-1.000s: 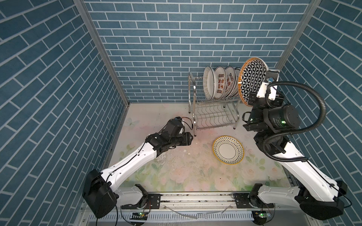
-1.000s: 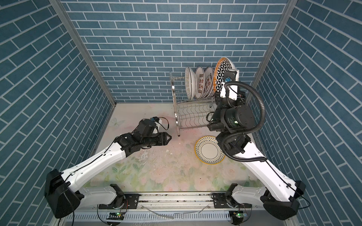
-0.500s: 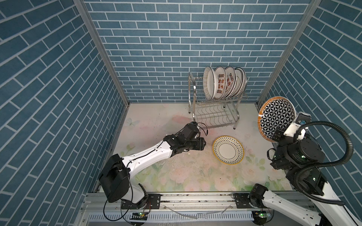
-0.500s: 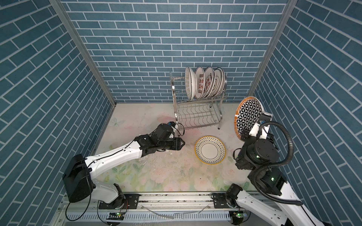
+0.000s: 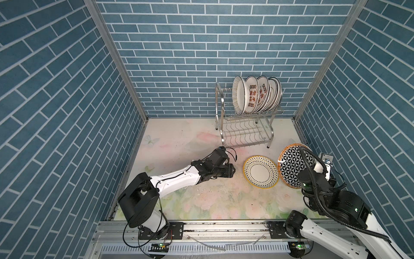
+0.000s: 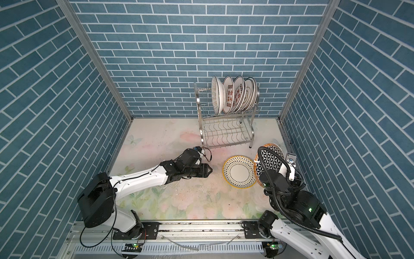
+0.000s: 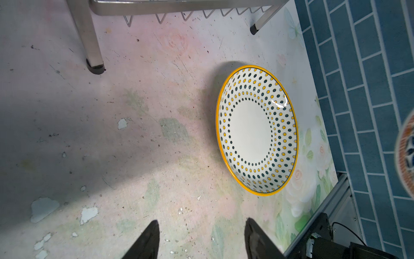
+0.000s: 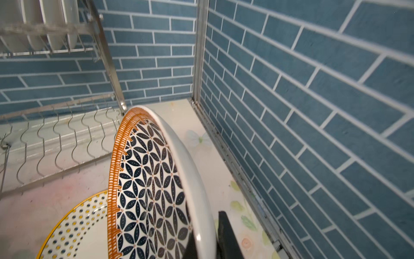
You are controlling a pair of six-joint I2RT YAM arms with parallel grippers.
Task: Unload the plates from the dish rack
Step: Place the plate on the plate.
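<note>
Five or perhaps six plates (image 5: 256,95) wait on edge in the dish rack's (image 5: 246,134) upper tier. One dotted plate (image 5: 261,171) lies on the worktop (image 5: 179,143); beside it the geometric plate (image 5: 290,164) tilts, rim pinched in the right fingers (image 8: 226,235). The left fingers (image 7: 147,240) are parted, empty.

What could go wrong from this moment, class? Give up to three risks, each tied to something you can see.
1. The right gripper pinches the black-and-white geometric ceramic plate with an orange rim only at its edge, tilted; it might slip or swing.
2. That plate hangs beside the dotted, yellow-rimmed ceramic plate lying flat; lowering it could knock rim against rim.
3. The open left gripper points toward the dotted plate, so the arms may crowd.
</note>
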